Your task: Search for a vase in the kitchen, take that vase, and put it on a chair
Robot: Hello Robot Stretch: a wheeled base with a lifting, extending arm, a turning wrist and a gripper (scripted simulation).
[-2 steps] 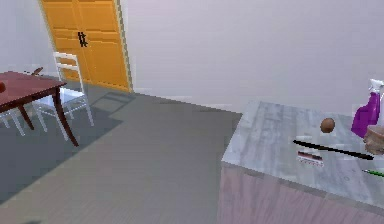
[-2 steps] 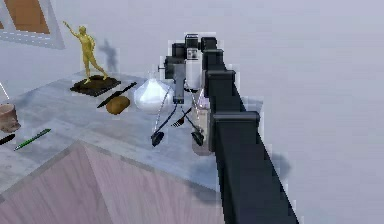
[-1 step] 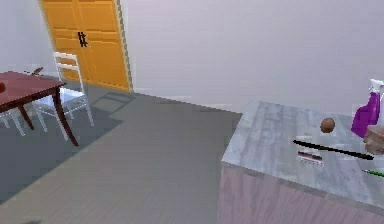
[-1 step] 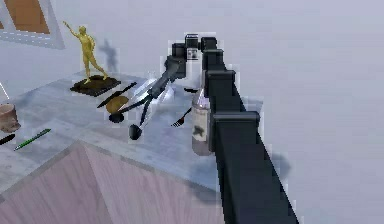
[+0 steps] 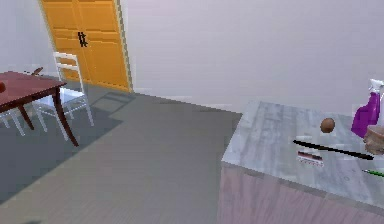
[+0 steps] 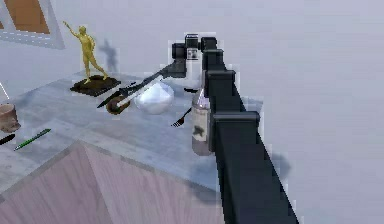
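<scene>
Arm stretched over the marble counter, gripper beside a pale rounded vessel.

In the arm side view the arm (image 6: 235, 140) runs up across the counter (image 6: 90, 150). Its gripper (image 6: 152, 80) ends at a pale rounded vessel (image 6: 155, 98), possibly the vase, which stands on the top between a gold statue (image 6: 88, 55) and a brown bottle (image 6: 202, 128). A dark roll-shaped thing (image 6: 118, 103) lies just beside the vessel. I cannot tell whether the gripper holds anything or touches the vessel. The forward view looks across grey floor (image 5: 150, 150) to a white chair (image 5: 70, 85) at a red-brown table (image 5: 30, 90) near an orange door (image 5: 88, 40). These are well apart from the counter's corner, where a purple spray bottle (image 5: 367, 110) and a small brown ball (image 5: 327, 125) sit.
</scene>
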